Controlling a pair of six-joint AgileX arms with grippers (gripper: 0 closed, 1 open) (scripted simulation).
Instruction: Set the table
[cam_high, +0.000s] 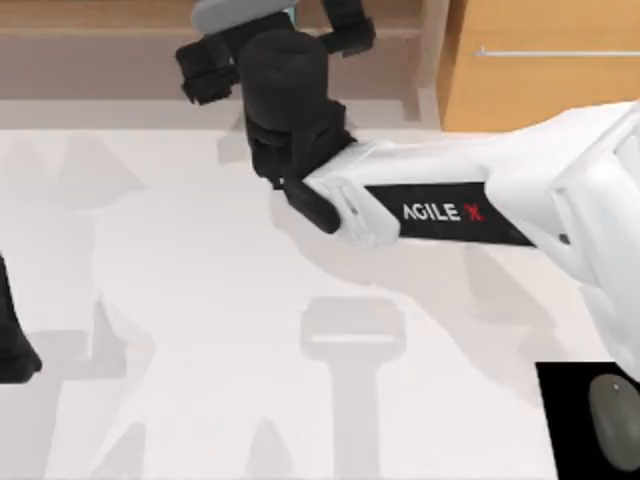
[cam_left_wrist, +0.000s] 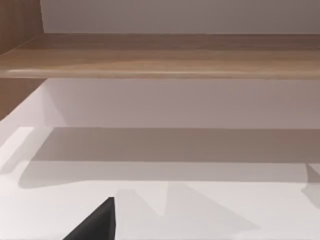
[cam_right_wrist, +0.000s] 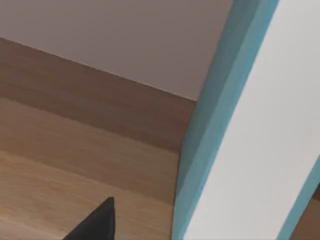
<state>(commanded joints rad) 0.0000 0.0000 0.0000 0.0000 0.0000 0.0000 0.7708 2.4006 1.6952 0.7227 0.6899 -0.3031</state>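
Fingers (cam_high: 350, 35) of the right gripper (cam_high: 270, 45) are seen spread around a white, teal-edged plate (cam_right_wrist: 255, 130) on the wooden shelf (cam_high: 100, 60) beyond the white surface (cam_high: 180, 330). Fetching is judged underway; closing and lifting are called for next. The plate's edge is revealed by the right wrist view. The left arm (cam_high: 15, 340) is parked left.

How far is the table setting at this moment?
Nothing looks laid yet on the white table. In hand: the right gripper is at the wooden shelf, beside a white, blue-edged object. The left arm sits at the table's left edge. Placing remains.
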